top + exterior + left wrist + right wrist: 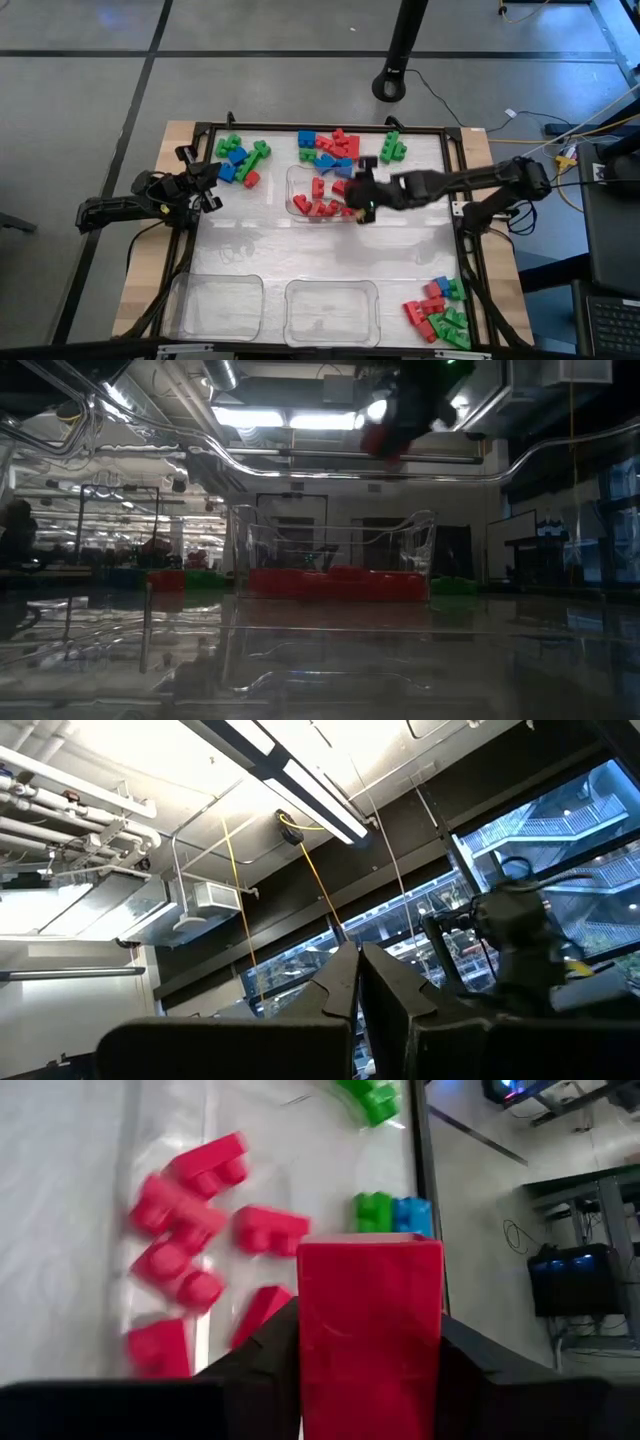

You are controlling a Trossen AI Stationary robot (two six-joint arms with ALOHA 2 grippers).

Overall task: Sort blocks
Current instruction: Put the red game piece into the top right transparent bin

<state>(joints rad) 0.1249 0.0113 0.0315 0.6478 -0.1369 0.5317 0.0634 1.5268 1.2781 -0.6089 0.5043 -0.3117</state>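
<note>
My right gripper (360,200) hangs over the right end of a clear tray (300,178) in the middle of the table, shut on a red block (370,1320). The low view shows this block (385,438) high above the tray (240,550). Several red blocks (322,200) lie on the tray's floor. Loose piles of mixed blocks lie at the far left (240,162), the far middle (328,148) and the near right (438,310). My left gripper (210,185) waits shut at the table's left side, tipped upward (358,985). My right gripper pinches the red block by its two opposite side faces (310,1340) between its two fingers (265,1355). The fingers come slanting down from the table's right side. The block is lifted clear, well above the tray and the red blocks in it.
Two clear trays (215,305) (332,312) stand at the near edge. A few green blocks (393,148) lie at the far right of the mat. A black frame (465,230) runs around the work surface. A dark stand foot (392,85) sits on the floor beyond the table.
</note>
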